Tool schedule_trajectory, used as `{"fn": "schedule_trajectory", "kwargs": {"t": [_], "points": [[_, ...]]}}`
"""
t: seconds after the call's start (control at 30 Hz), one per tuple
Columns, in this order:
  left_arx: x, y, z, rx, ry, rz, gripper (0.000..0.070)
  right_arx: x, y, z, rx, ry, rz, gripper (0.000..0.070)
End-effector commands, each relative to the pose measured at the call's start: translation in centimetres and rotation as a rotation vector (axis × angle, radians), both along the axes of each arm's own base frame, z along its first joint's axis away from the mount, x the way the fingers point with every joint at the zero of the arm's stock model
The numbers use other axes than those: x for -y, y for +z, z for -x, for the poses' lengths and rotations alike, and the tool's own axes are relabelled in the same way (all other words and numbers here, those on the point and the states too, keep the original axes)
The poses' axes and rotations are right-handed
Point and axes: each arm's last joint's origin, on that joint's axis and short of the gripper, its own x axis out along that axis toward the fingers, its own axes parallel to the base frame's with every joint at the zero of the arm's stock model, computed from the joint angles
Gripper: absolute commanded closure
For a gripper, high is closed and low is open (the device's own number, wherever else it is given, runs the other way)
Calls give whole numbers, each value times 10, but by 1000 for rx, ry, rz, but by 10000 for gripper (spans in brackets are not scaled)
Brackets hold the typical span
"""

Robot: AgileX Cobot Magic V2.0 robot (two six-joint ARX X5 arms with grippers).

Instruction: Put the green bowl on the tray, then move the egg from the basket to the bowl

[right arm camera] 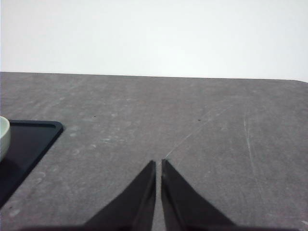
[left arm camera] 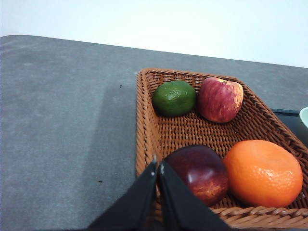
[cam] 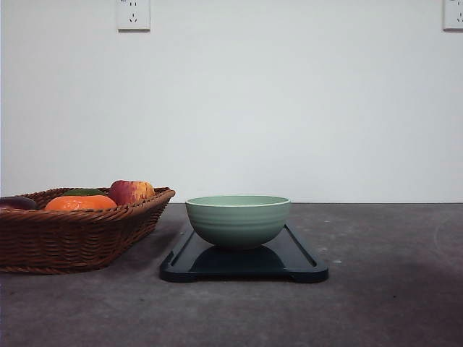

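Note:
The pale green bowl (cam: pixel 238 219) stands upright on the dark tray (cam: pixel 304 264) at the table's middle. To its left sits the wicker basket (cam: pixel 72 238). In the left wrist view the dark reddish-brown egg (left arm camera: pixel 202 173) lies in the basket (left arm camera: pixel 192 132) near its rim, beside an orange fruit (left arm camera: pixel 263 172). My left gripper (left arm camera: pixel 159 164) is shut and empty, over the basket rim just beside the egg. My right gripper (right arm camera: pixel 159 163) is shut and empty over bare table, to the right of the tray (right arm camera: pixel 33 139) and the bowl's edge (right arm camera: pixel 3 137).
The basket also holds a red-yellow apple (left arm camera: pixel 220 99) and a green citrus fruit (left arm camera: pixel 174 98) at its far end. A white wall with sockets (cam: pixel 133 14) stands behind the grey table (cam: pixel 391 303).

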Motion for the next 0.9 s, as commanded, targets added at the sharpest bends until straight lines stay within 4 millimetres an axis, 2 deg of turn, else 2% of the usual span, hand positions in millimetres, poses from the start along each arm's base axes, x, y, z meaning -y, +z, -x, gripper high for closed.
{"fn": "schedule_trajectory", "kwargs": {"t": [0.0, 0.87], "points": [[0, -5, -1, -3, 4, 0, 700, 0, 0, 0, 9, 0, -11, 689], [0, -5, -1, -3, 4, 0, 700, 0, 0, 0, 9, 0, -11, 689]]}}
